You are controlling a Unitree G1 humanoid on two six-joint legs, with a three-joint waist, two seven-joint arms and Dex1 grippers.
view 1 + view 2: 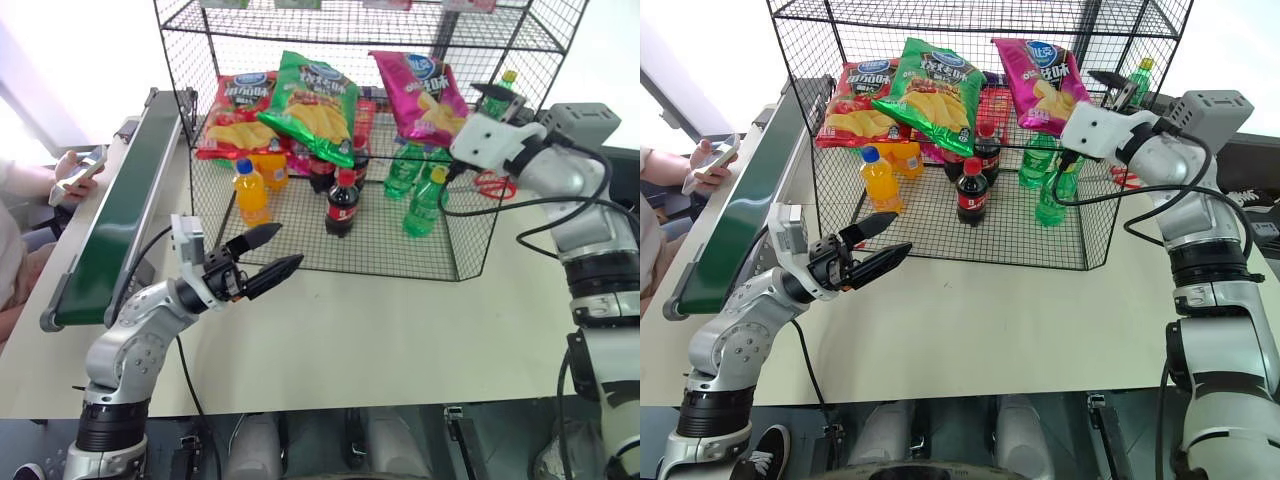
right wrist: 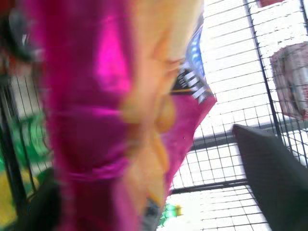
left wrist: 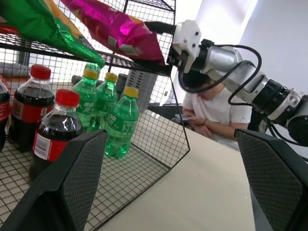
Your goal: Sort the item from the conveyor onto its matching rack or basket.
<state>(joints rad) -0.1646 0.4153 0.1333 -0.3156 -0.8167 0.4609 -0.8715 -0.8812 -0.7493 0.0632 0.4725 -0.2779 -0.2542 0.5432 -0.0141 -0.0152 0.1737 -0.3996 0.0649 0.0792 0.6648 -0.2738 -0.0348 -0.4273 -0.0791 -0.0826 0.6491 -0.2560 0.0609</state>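
Observation:
The item, a glossy pink chip bag (image 1: 420, 90), lies tilted on the black wire rack's (image 1: 300, 240) middle shelf at the right, beside a green bag. My right gripper (image 2: 139, 159) is at the bag's lower right end, open; the fingers (image 2: 269, 178) stand wide apart and the pink bag (image 2: 96, 96) hangs close in front between them. My left gripper (image 1: 290, 246) hovers open and empty over the table, in front of the rack's lower tier. The dark-green conveyor (image 1: 130, 200) runs along the table's left side with nothing on its visible belt.
A green chip bag (image 1: 315, 105) and a red one (image 1: 240, 110) share the shelf. Orange bottles (image 1: 250, 190), cola bottles (image 1: 342, 200) and green bottles (image 1: 425, 200) stand on the rack's floor. A person holding a phone (image 1: 75, 170) sits left of the conveyor.

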